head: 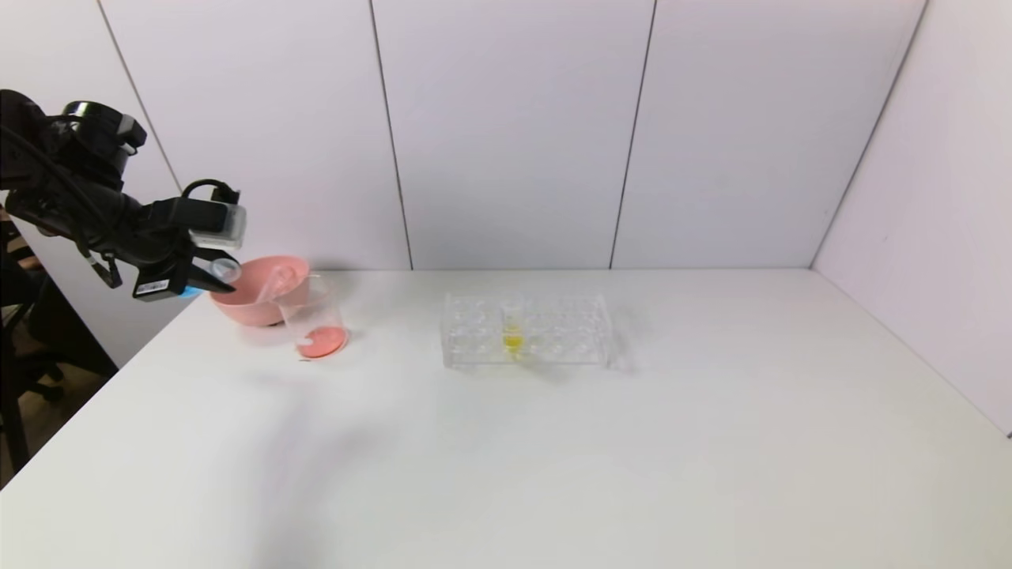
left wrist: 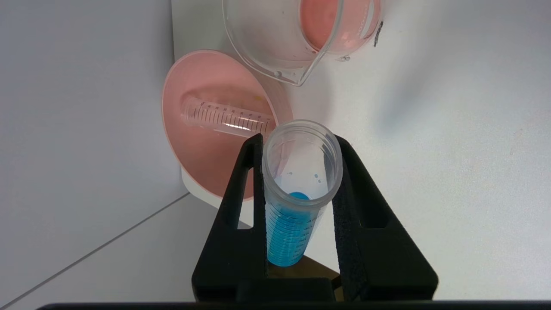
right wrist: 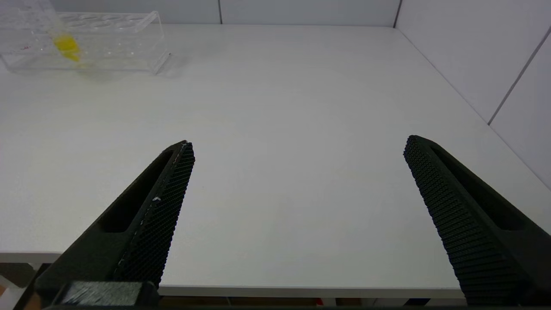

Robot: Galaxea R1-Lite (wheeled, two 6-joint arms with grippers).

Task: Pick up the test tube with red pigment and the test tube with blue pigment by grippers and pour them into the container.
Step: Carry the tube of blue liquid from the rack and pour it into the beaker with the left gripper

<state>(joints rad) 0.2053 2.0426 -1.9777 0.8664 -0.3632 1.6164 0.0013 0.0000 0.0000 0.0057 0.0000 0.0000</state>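
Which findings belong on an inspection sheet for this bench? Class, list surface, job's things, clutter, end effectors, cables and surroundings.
Surface: white table, bare in front.
Job's things: blue tube held, still holding liquid; beaker with red liquid at its bottom; empty tube lying in pink bowl.
Clutter: clear rack holding yellow tube.
End effectors: left end effector shut on blue tube beside the bowl; right end effector open, low at table's near edge.
Cables: black cable on left arm.
Surroundings: white panelled walls.
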